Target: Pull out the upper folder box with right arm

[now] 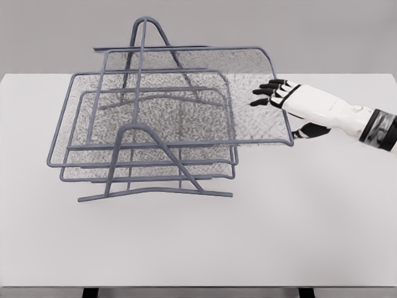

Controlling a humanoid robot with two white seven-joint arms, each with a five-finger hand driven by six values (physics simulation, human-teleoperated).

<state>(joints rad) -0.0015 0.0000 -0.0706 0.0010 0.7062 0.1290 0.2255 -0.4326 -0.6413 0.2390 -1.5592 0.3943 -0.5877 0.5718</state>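
Note:
A grey wire rack [146, 131] stands left of the table's middle and holds three mesh trays. The upper tray [248, 121] sticks out to the right, well past the two below it. My right hand [284, 110] comes in from the right edge and is at this tray's right rim. Its black fingers [268, 92] lie over the top of the mesh, with the thumb [312, 130] beneath the rim, but the hand is still open around the rim. The left arm is out of view.
The middle tray [93, 124] and lower tray [149, 172] sit inside the rack, one over the other. The rack stands on a white table [285, 236], whose front edge runs along the bottom of the view.

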